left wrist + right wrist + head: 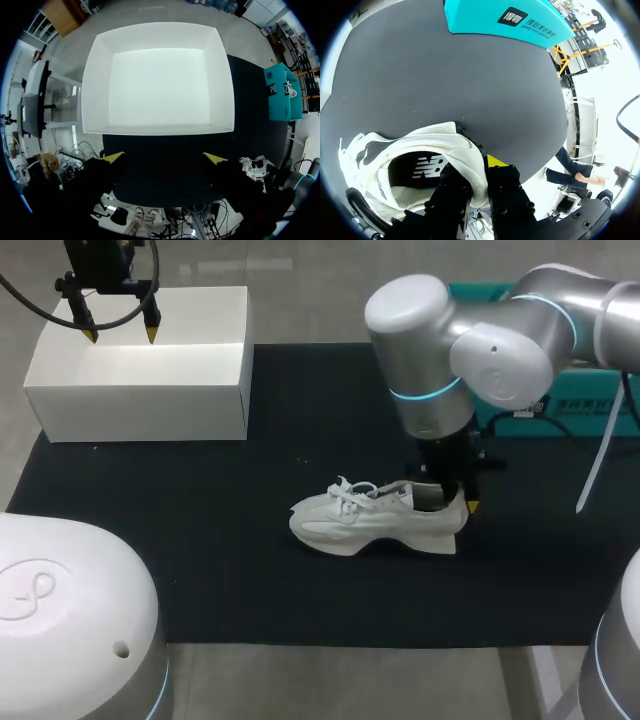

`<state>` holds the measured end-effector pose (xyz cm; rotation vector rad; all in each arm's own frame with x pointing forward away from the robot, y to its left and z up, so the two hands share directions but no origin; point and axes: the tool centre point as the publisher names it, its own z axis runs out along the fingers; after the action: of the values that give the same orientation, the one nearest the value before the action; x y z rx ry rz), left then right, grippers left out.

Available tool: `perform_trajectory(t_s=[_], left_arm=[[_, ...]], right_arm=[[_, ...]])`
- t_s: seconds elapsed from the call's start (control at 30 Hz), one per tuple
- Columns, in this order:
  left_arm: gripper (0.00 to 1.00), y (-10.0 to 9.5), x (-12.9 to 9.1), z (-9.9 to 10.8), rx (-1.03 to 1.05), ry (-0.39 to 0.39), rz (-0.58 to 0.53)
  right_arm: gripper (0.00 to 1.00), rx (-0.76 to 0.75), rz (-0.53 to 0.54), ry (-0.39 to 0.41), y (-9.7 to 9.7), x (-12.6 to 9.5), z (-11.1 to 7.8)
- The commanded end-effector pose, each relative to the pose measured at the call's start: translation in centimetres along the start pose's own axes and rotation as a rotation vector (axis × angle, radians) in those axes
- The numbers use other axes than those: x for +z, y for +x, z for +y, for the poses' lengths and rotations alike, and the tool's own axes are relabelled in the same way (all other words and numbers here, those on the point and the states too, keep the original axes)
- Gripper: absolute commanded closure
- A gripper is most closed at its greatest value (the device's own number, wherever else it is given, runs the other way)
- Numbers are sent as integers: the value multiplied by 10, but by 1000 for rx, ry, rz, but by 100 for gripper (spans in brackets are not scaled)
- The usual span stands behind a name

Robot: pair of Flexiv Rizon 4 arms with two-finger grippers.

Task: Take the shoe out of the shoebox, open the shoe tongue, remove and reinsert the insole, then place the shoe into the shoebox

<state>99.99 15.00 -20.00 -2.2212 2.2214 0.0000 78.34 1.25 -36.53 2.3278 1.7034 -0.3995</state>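
A white sneaker (378, 520) lies on its sole in the middle of the black mat, toe to the left. My right gripper (456, 502) is shut on the shoe's heel collar (472, 175), one finger inside the shoe and one outside behind the heel. The dark insole (422, 170) shows inside the shoe's opening. The white shoebox (140, 362) stands open and empty at the back left. My left gripper (120, 332) hangs open above the shoebox (157, 85), holding nothing, its yellow fingertips (114, 157) over the near wall.
A teal box (545, 400) sits at the back right behind my right arm, also in the right wrist view as the teal box (505, 20) beyond the shoe. The black mat (250, 560) covers most of the table.
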Motion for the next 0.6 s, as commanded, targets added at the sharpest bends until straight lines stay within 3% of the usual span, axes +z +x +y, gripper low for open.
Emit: perform_trajectory(t_s=[0.03,0.5,0.57,0.6], left_arm=[[0,0,0,0,0,0,0],[0,0,0,0,0,0,0],[0,0,0,0,0,0,0],[0,0,0,0,0,0,0]], right_arm=[[100,2,1,17,1,1,0],[100,21,13,58,0,10,-3],[0,28,20,62,-4,8,-3],[0,29,26,58,-6,6,-2]])
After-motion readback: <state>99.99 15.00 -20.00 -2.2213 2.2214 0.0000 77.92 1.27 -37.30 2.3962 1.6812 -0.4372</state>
